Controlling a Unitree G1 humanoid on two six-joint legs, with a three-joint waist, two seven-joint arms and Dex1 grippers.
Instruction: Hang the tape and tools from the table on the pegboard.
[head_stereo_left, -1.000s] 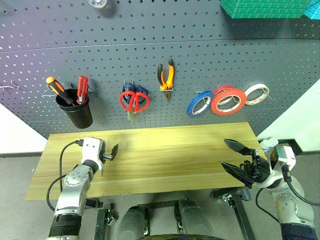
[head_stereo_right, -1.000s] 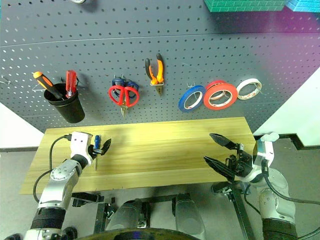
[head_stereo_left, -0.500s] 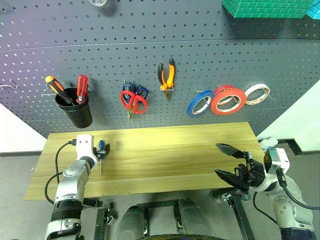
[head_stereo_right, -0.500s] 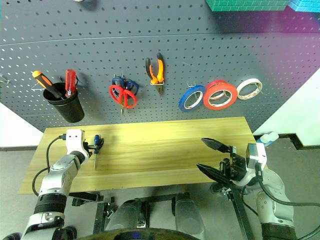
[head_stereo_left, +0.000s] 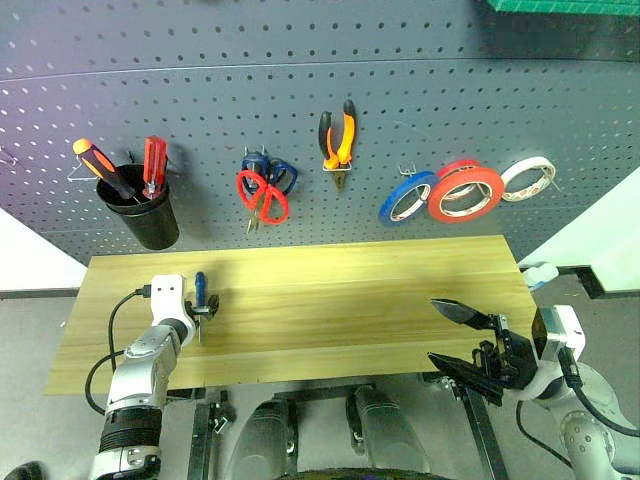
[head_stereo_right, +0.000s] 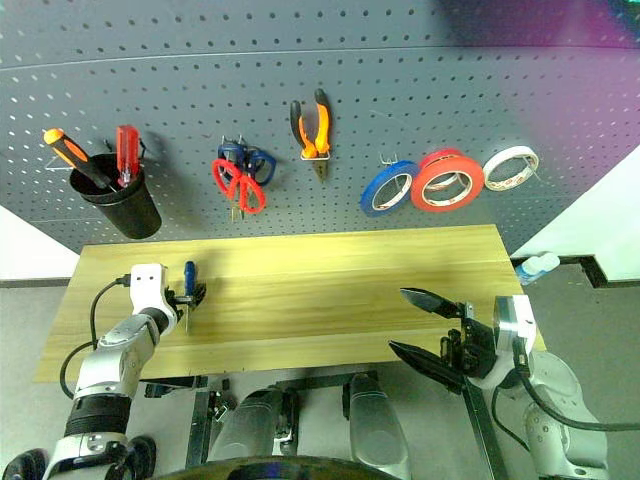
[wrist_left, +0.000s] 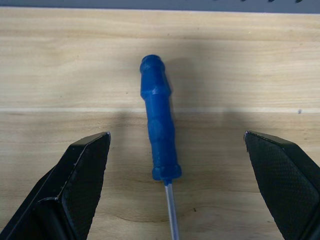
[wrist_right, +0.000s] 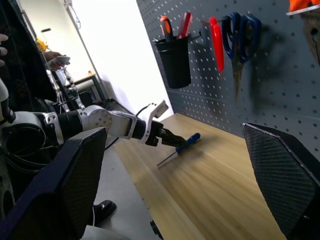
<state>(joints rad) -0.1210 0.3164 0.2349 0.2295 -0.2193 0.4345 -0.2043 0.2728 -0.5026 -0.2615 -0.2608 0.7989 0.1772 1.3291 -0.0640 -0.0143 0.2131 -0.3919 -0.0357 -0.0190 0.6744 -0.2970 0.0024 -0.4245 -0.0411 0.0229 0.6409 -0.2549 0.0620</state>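
Observation:
A small blue-handled screwdriver (wrist_left: 159, 130) lies flat on the light wood table (head_stereo_left: 350, 300) near its left end. My left gripper (wrist_left: 175, 135) is open and straddles the handle, one finger on each side, touching nothing. My right gripper (head_stereo_left: 455, 340) hovers open and empty over the table's front right edge. On the dark pegboard (head_stereo_left: 300, 80) hang the wide red tape (head_stereo_left: 465, 193), the orange-and-black pliers (head_stereo_left: 337, 140) and the red-handled scissors (head_stereo_left: 262, 197).
A black cup (head_stereo_left: 135, 215) with an orange and a red screwdriver hangs at the pegboard's left. Blue-handled scissors (head_stereo_left: 280, 172) hang behind the red ones. A blue roll (head_stereo_left: 405, 200) and a white roll (head_stereo_left: 528, 178) flank the red tape.
The head camera has tipped downward. My left gripper has tilted down and sunk a little over the blue screwdriver. My right gripper has drawn back toward the table's front edge.

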